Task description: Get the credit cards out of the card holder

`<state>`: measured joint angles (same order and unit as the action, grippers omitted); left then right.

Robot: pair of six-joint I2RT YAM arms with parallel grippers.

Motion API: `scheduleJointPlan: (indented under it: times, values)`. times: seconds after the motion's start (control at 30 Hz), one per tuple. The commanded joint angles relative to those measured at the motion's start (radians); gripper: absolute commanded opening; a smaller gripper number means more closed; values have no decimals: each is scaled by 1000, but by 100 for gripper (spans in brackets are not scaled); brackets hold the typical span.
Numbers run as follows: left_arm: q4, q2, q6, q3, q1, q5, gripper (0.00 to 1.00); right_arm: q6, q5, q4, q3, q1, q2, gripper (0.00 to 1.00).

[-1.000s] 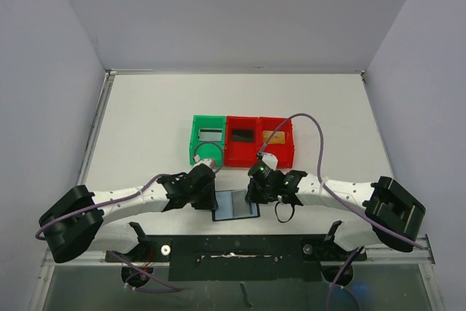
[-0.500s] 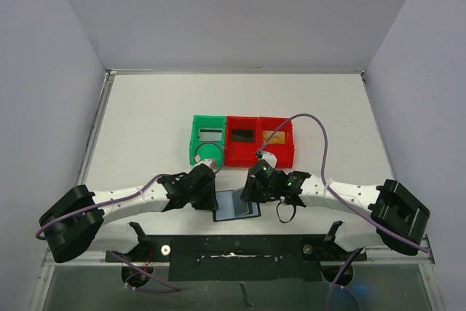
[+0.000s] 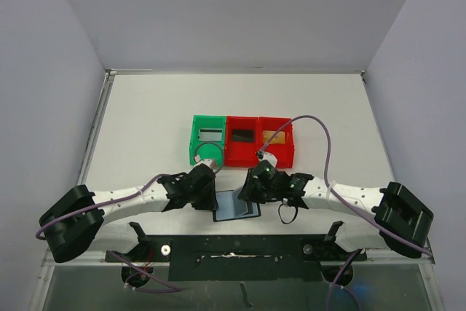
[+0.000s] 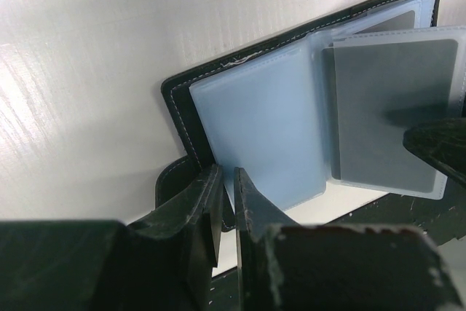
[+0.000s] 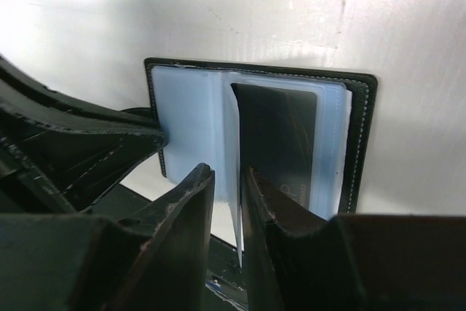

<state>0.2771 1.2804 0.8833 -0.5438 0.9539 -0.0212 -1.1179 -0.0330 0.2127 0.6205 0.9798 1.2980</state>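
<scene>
The card holder [image 3: 237, 206] lies open on the table's near edge, between both grippers. My left gripper [image 4: 226, 172] [image 3: 212, 199] is shut on its black left cover edge [image 4: 178, 111]. My right gripper [image 5: 227, 172] [image 3: 248, 193] stands slightly open around one upright blue-grey pocket leaf [image 5: 234, 172], which lies closer to the right finger. A black card [image 5: 280, 136] sits in the pocket beyond it; through the frosted pocket it looks grey [image 4: 389, 107]. Three credit cards lie in the bins: greyish [image 3: 210, 135], black [image 3: 242, 135], tan-gold [image 3: 275, 135].
A green bin [image 3: 196, 143] and two red bins [image 3: 230, 152] [image 3: 290, 149] stand in a row just behind the grippers. A black rail [image 3: 233, 249] runs along the table's near edge below the card holder. White walls enclose the table.
The right gripper's jaws have parted a little around the pocket leaf, and its arm has shifted slightly left while its elbow swung outward. The left gripper and card holder have stayed put.
</scene>
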Motion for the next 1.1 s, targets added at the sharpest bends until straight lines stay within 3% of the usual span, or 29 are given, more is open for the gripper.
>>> scheduleJointPlan:
  times: [0.0, 0.17, 0.47, 0.8, 1.07]
  values:
    - [-22, -19, -7, -18, 2, 13, 11, 0, 27, -104, -14, -1, -60, 26]
    - [-18, -46, 3, -15, 2, -5, 11, 18, 82, -163, -16, -3, -48, 34]
    - [45, -162, 48, -5, 0, -75, 16, 62, 216, -253, 41, -3, 65, 37]
    - [113, -304, 115, 15, 0, -160, 25, 45, 120, -225, 0, -9, -52, 41]
    - [43, -320, 86, 3, 0, -118, 32, 17, 65, -178, -25, -35, -106, 49]
